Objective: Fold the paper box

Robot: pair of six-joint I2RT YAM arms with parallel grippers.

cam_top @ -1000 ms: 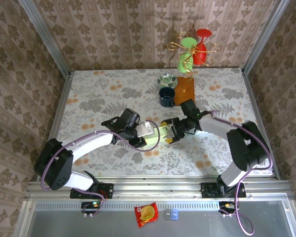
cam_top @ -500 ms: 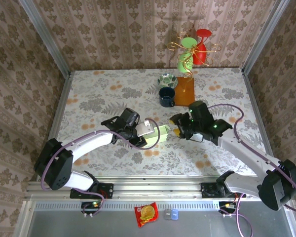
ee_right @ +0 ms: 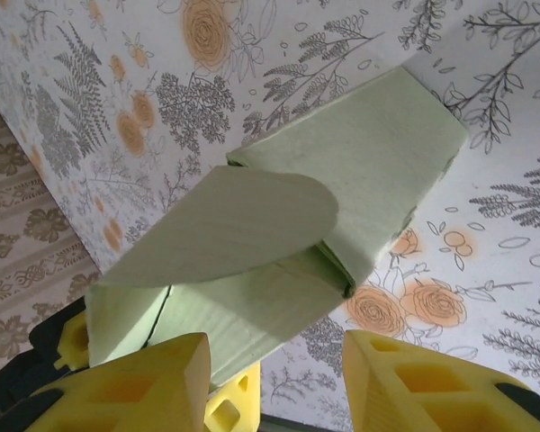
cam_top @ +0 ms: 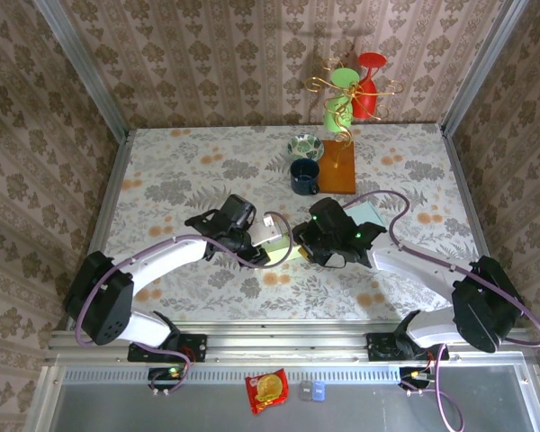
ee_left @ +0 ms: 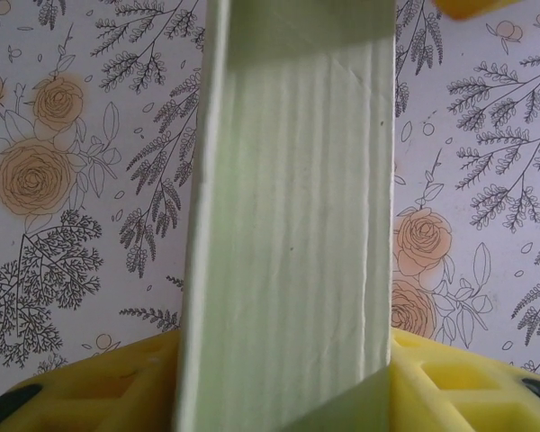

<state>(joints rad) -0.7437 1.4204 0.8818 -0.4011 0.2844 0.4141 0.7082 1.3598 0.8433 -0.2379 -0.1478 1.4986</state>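
Mid-bench, the left tool pinches the green box from its left side, while the right tool, fingers spread, sits just right of it at the round-flapped end, not gripping.

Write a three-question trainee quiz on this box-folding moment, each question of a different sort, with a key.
1. True or false: the left gripper is clamped on the pale green paper box.
2. Multiple choice: the box's rounded flap is A) tucked in, B) sticking out, untucked, C) torn off.
3. Short answer: which dish sits just beyond the dark blue mug, farther from the arms?

Key: 1 true; 2 B; 3 the small patterned bowl.
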